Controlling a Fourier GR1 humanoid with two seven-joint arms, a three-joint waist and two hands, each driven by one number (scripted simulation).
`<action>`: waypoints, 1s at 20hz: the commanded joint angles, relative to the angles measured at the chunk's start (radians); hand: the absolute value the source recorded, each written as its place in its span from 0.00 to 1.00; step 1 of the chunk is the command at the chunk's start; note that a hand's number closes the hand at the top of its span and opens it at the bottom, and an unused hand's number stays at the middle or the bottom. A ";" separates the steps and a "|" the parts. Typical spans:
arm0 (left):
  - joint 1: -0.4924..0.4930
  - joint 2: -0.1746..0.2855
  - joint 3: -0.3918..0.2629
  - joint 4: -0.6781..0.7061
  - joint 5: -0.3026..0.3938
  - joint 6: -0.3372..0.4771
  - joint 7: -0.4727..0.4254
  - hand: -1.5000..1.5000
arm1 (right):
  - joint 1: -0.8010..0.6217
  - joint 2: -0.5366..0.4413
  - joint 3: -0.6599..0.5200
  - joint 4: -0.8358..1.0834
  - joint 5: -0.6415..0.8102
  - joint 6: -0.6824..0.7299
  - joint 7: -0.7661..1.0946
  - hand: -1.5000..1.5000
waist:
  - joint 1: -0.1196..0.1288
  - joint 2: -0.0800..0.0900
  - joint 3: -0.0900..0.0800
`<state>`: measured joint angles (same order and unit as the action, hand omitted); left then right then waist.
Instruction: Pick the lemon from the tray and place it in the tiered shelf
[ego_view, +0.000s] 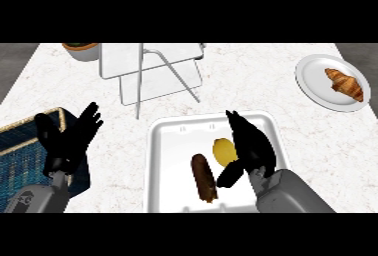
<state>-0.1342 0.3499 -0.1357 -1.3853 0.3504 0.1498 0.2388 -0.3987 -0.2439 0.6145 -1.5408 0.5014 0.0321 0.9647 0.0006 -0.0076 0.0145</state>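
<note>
Black right hand (251, 142), fingers straight, hovers over the white rectangular tray (166, 150) just beside the oval yellow lemon (223, 150); left hand (70, 132) open, left of the tray.

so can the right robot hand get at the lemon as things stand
Probably yes: the right robot hand is open right beside the lemon in the tray, with nothing between them.

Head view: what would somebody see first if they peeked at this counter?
The black right hand grabs the eye first: it is open over the white tray at the bottom middle, right next to the yellow lemon. A croissant lies on a plate at the top right. The left hand rests open at the left edge.
</note>
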 joint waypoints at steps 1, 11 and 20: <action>0.076 -0.039 -0.013 0.099 -0.034 0.017 -0.039 0.50 | -0.003 0.008 -0.001 0.067 0.046 -0.003 -0.010 0.00 | 0.004 0.010 -0.015; 0.054 -0.048 -0.001 0.061 -0.068 0.028 0.000 0.50 | -0.057 0.087 -0.044 0.232 0.132 -0.064 -0.110 0.00 | 0.007 0.010 -0.014; 0.111 -0.050 0.026 0.046 -0.054 -0.013 -0.010 0.50 | 0.021 0.102 -0.050 0.283 0.157 -0.132 -0.240 0.00 | 0.004 0.008 -0.015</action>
<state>-0.1166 0.3154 -0.1127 -1.4009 0.2999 0.1365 0.2431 -0.4089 -0.1588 0.5528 -1.2523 0.6421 -0.0860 0.7487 0.0019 -0.0078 0.0164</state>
